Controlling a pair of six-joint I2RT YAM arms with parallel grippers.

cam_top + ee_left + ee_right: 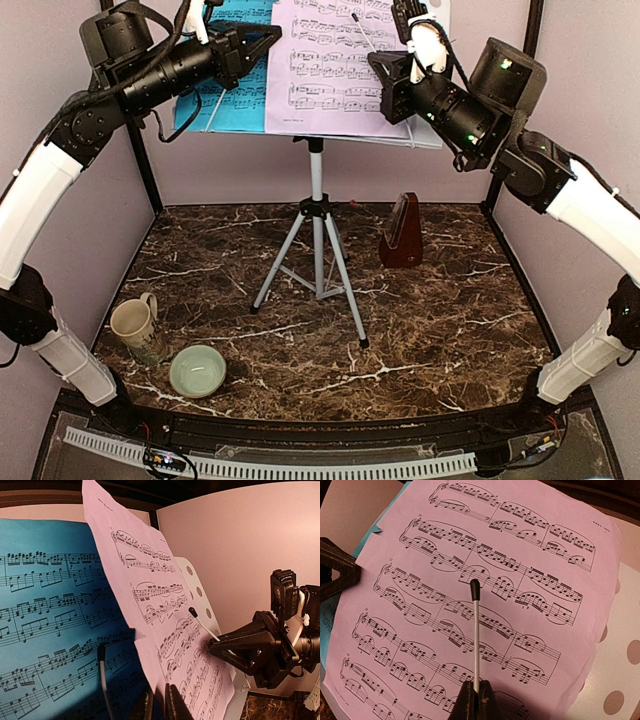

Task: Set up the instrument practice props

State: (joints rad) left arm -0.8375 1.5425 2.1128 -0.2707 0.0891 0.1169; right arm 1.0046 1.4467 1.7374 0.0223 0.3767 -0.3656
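Closest in, at the near-left of the marble worktop (450, 320), sits a pale green bowl (197, 371), with a beige mug (133, 325) just behind it to the left. Further back, about mid-worktop, the silver music stand (317, 250) is upright on its spread tripod legs. The dark-red metronome (402, 232) stands to the right of the stand, nearer the back wall and apart from the legs.

Up on the white perforated desk (620, 680), the blue page (225, 100) lies on the left and the pink page (340, 70) on the right, the pink one overlapping the blue one's edge. The right claw (476, 700) is closed on a black-tipped retaining wire (476, 640) that lies across the face of the pink page. The left claw (160, 702) is at the seam where the two pages meet, fingers drawn close with only a narrow gap. Whether they pinch the paper cannot be told. A second black-tipped wire (102, 675) crosses the blue page beside it.
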